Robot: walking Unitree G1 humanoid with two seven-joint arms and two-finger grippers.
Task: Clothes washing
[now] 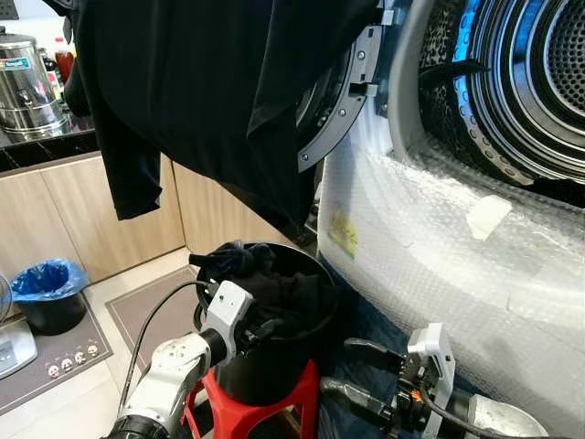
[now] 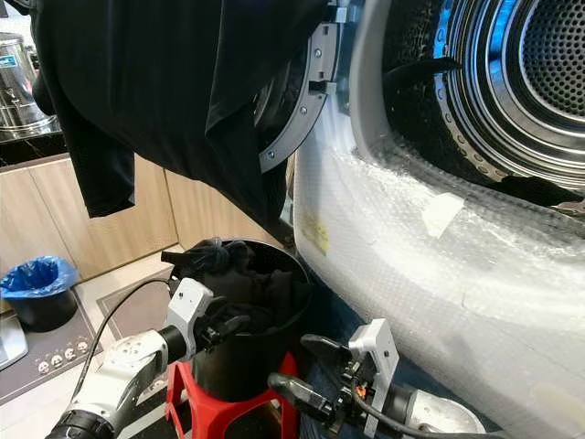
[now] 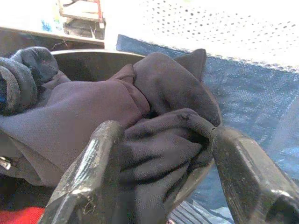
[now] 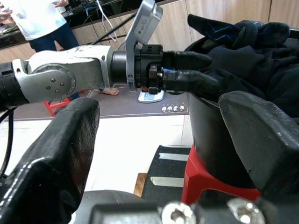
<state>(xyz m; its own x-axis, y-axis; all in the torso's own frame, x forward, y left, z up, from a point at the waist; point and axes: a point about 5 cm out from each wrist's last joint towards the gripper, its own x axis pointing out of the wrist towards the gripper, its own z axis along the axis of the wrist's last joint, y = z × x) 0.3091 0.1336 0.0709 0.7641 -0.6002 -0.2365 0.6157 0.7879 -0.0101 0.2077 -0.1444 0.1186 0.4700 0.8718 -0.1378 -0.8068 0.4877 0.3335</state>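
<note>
A black bucket [image 1: 274,366] full of dark clothes [image 1: 292,293] stands on a red stool [image 1: 219,402] in front of the washing machine. My left gripper [image 1: 270,325] reaches over the bucket's near rim and is open over the dark clothes [image 3: 159,154]; in the left wrist view the cloth shows between both fingers. My right gripper [image 1: 352,370] hovers low to the right of the stool, open and empty. The washing machine's drum [image 1: 539,82] is open at the upper right. A black shirt [image 1: 210,91] hangs over its door [image 1: 334,119].
Bubble wrap covers the machine's front [image 1: 439,247]. A blue mat [image 1: 366,320] lies under it. At the left stand a black bin with a blue bag [image 1: 50,293], a scale [image 1: 14,347] and a steel urn [image 1: 23,82] on the counter. A person [image 4: 32,18] stands farther off.
</note>
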